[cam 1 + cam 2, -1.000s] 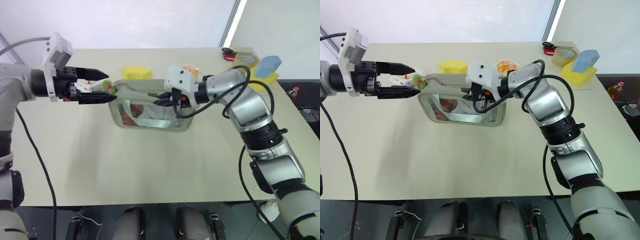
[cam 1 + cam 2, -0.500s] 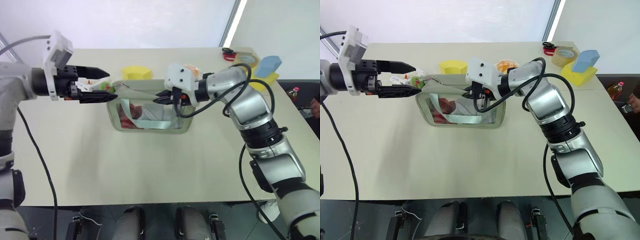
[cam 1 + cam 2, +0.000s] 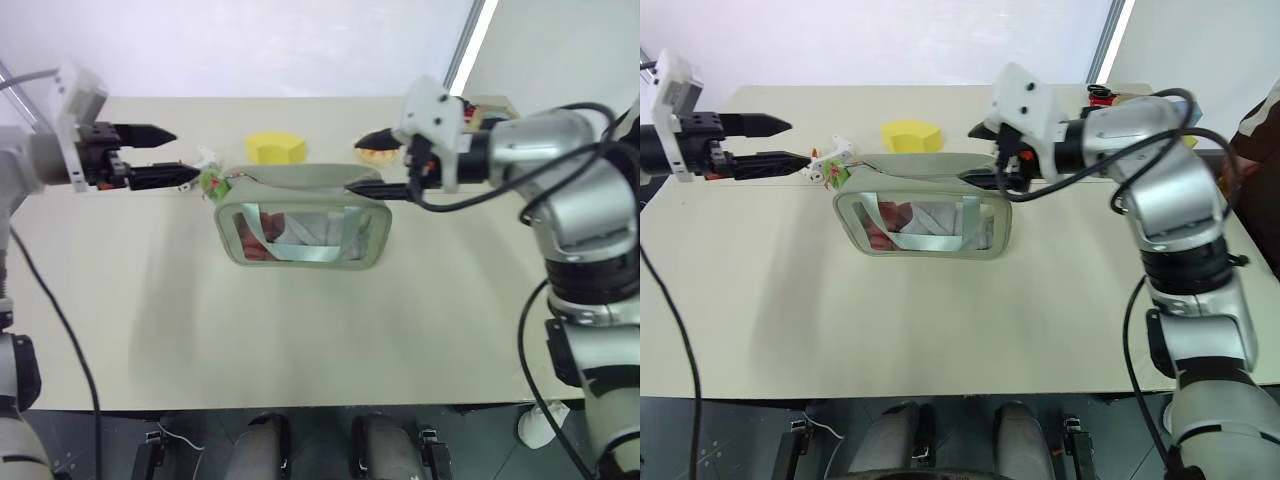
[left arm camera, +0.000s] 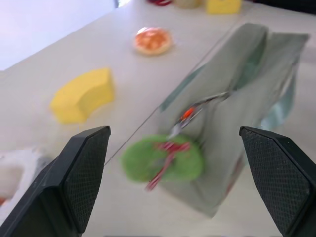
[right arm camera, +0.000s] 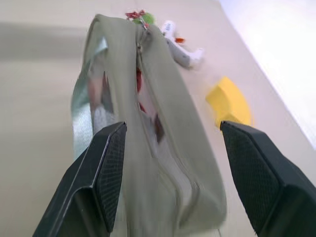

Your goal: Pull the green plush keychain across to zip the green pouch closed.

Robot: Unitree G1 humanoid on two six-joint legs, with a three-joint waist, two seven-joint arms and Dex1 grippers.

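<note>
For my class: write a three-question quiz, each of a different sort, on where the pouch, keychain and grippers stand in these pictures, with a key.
1. True or false: the left gripper is shut on the green plush keychain.
2. Multiple choice: the keychain hangs at which end of the green pouch? A) the end nearer the left gripper B) the end nearer the right gripper C) the middle
3. Fill in: the yellow sponge wedge lies on the table ____ the pouch, on its far side.

Key: 1. False; it is open, with the keychain ahead of its fingers. 2. A. 3. Behind.
</note>
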